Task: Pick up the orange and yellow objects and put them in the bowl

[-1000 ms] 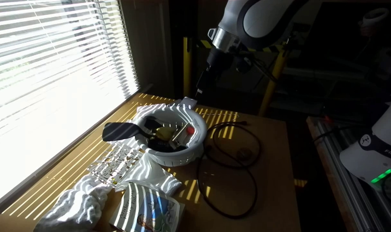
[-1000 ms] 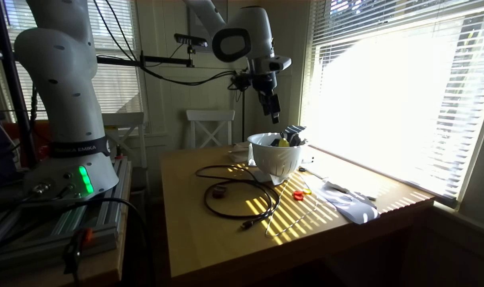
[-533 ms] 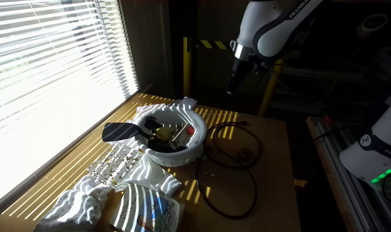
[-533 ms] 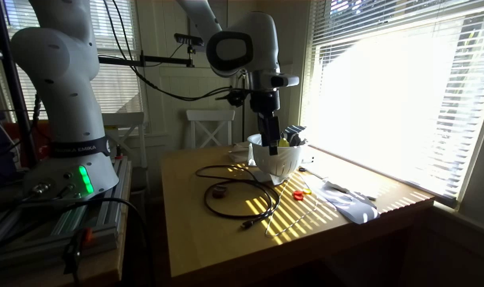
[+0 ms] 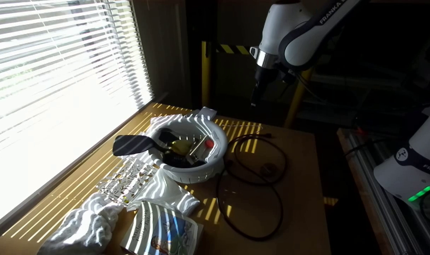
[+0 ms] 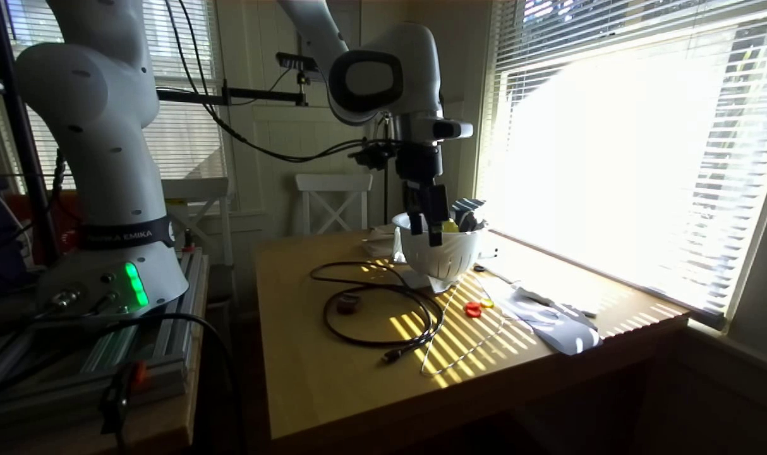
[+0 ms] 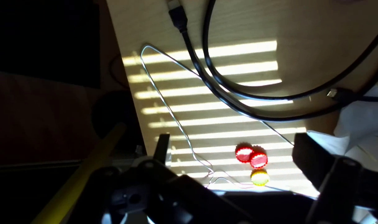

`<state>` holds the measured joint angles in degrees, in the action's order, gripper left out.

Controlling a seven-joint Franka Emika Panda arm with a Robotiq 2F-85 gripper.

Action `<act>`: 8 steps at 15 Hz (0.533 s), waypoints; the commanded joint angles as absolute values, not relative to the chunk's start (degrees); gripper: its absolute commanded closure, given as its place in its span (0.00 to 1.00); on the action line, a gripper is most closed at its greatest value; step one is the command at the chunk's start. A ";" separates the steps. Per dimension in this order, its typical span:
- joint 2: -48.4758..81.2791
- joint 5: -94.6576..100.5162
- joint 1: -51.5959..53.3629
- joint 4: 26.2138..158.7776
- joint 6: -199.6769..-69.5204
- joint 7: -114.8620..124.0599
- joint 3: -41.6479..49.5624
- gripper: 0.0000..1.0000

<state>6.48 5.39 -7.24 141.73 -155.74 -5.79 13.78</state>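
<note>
Near caps (image 7: 258,160), wire (image 7: 168,108) (cable (image 7: 270,98) too).

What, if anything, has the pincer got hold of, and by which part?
Nothing is held: the pincer stands open, jaws apart. The red caps lie on the table, the yellow cap beside them.

Rounded pale-grey arm (image 6: 121,158) here, black EMIKA band (image 6: 127,237), green light strip (image 6: 136,285) glowing, silver metal wrist ring (image 5: 266,59), angular black gripper (image 6: 426,231)!

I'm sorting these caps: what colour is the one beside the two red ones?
Yellow; that cap shows best in the wrist view.
</note>
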 commanded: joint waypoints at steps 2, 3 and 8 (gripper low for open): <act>10.64 8.77 -8.91 136.01 -153.88 -16.30 11.67 0.00; 12.20 8.01 -9.51 134.26 -153.35 -20.02 11.17 0.00; 20.64 8.70 -12.93 125.00 -149.39 -34.62 8.42 0.00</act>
